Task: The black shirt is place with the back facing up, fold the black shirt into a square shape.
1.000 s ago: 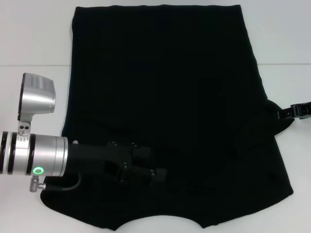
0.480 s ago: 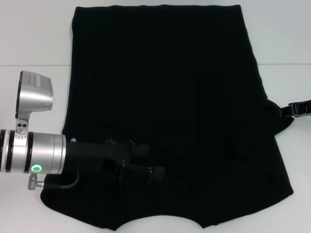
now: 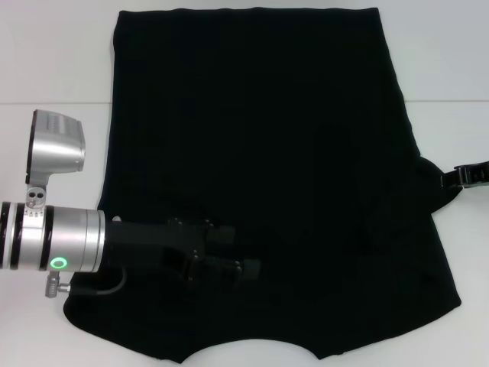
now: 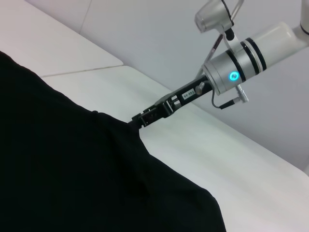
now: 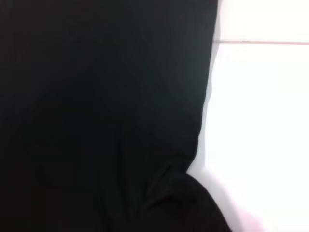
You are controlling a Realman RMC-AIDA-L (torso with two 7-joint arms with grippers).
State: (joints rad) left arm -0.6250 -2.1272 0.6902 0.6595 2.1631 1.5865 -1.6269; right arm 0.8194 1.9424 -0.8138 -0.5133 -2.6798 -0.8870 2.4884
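Both my grippers are at the black shirt [image 3: 260, 153], one over it and one at its right edge.

The shirt lies spread flat across the white table [image 3: 46, 61], curved neckline toward me. My left gripper [image 3: 248, 269] is over the cloth near the neckline; black on black, its fingers stand wide apart. My right gripper [image 4: 140, 119] meets the bunched right sleeve edge, its fingertips part open at the fabric there.

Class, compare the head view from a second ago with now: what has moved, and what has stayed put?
The right gripper lowered slightly, still at the black shirt sleeve edge. The left gripper stayed put over the shirt. The shirt's outline stayed the same.
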